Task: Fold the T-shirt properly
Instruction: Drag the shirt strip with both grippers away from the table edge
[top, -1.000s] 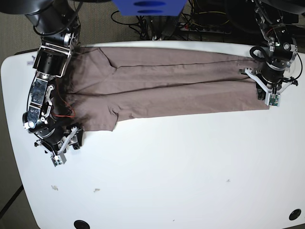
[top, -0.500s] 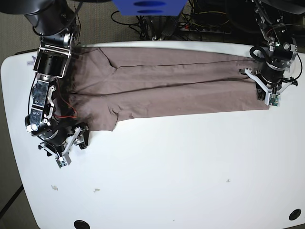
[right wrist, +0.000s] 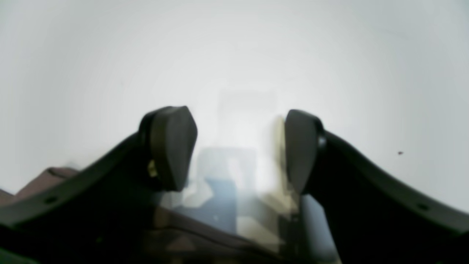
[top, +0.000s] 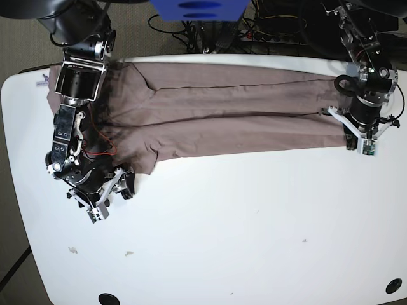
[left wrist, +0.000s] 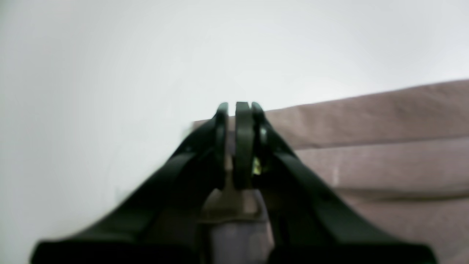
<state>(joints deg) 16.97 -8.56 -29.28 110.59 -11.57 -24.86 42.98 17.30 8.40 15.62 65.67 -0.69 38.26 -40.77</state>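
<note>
Taupe T-shirt point(top: 235, 111), one garment, lies between two claws on one table point(top: 254, 222).

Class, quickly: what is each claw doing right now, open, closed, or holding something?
Left claw: closed at the edge of the T-shirt; whether fabric is pinched cannot be told.
Right claw: open, holding nothing, over the bare table.

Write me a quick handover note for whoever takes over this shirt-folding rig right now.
Left gripper: shut at the T-shirt's hem corner; whether it pinches fabric can't be told.
Right gripper: open, holding nothing, over bare table just off the sleeve end.
T-shirt: lies as a long band along the far edge.
Done: folded lengthwise.
Left: fold the band crosswise into a compact stack.
</note>
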